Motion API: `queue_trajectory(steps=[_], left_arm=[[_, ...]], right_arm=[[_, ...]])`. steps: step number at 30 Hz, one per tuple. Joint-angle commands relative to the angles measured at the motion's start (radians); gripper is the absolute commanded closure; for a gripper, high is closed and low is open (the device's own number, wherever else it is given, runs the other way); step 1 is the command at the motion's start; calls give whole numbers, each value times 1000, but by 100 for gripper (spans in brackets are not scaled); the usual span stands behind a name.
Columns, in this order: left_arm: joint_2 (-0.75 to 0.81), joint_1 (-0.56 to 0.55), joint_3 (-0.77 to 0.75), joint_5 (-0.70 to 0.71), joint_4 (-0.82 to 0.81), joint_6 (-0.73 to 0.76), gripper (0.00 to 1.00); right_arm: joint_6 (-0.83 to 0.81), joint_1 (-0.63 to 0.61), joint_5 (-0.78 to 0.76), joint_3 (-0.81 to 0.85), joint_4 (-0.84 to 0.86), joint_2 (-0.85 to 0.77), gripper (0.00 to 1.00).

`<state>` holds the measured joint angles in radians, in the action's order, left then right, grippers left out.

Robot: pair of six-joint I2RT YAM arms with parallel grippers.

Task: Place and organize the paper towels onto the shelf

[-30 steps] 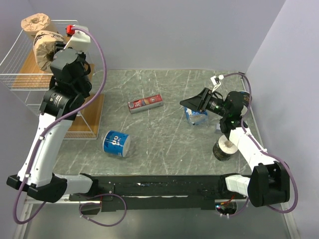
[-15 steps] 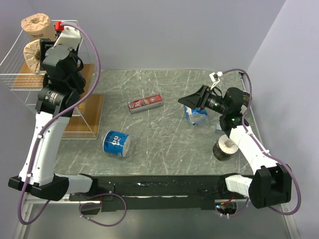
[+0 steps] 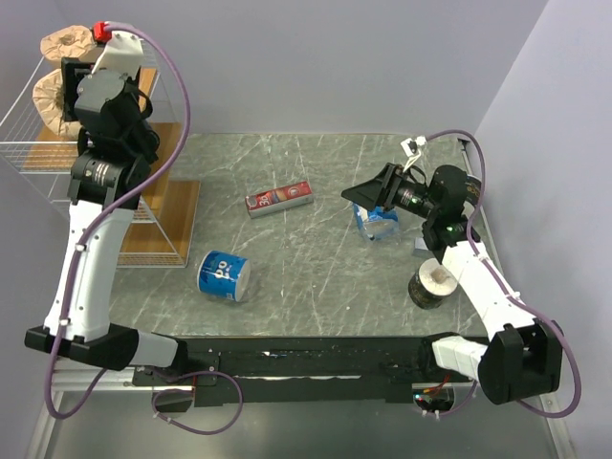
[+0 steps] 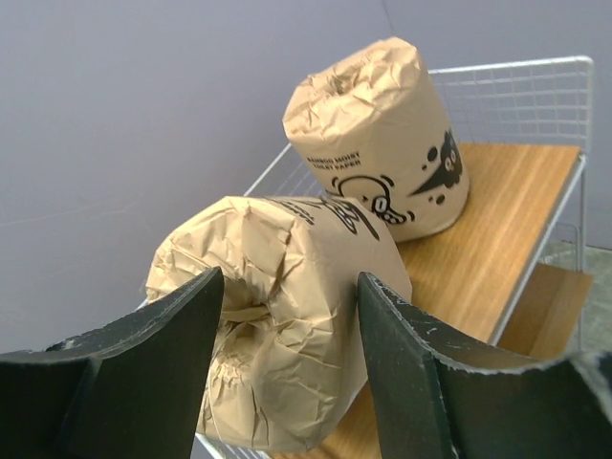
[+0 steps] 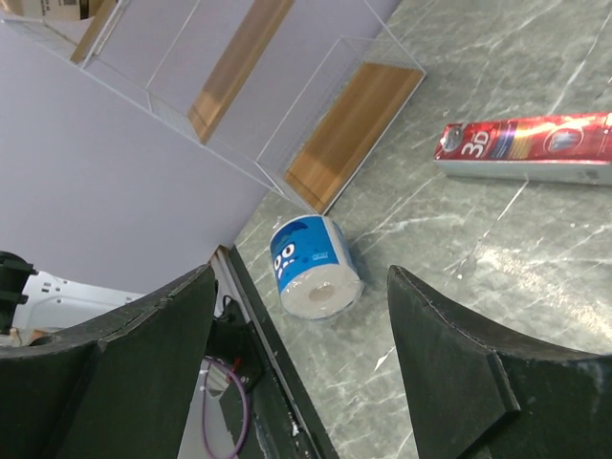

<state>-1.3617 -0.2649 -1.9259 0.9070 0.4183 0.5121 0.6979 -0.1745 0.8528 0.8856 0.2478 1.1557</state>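
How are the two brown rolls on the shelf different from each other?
The far brown roll stands on its end; the near brown roll lies on its side. The far one shows its black cartoon print; the near one shows mostly its crumpled end. Both wear brown paper and sit on the shelf.

My left pincer [image 3: 67, 78] is up at the top tier of the shelf [image 3: 29, 143], beside the nearer kraft roll [image 3: 46, 96]; a second kraft roll [image 3: 59, 43] sits behind it. My right pincer [image 3: 361, 196] hangs over the table [image 3: 316, 277], well above a clear-and-blue plastic package. A blue roll [image 3: 223, 275] lies near the shelf's foot. A dark roll [image 3: 432, 285] stands by my right forearm, and a red box [image 3: 278, 198] lies mid-table.
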Motion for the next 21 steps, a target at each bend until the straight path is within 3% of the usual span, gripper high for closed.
queue_trajectory(steps=[1, 11, 13, 17, 21], left_arm=[[-25, 44, -74, -11, -65, 36, 36], [-114, 53, -186, -33, 3, -12, 37], [-114, -5, -193, -13, 10, -35, 37], [-53, -175, -99, -36, 5, -72, 28], [-48, -278, -84, -62, 118, -162, 20]], right_arm=[[-47, -6, -23, 68, -19, -51, 21], [-72, -6, -46, 75, -58, -63, 21], [-75, -6, -52, 76, -65, -65, 21], [-77, -6, -77, 73, -87, -68, 21], [-97, -14, -121, 73, -163, -100, 22]])
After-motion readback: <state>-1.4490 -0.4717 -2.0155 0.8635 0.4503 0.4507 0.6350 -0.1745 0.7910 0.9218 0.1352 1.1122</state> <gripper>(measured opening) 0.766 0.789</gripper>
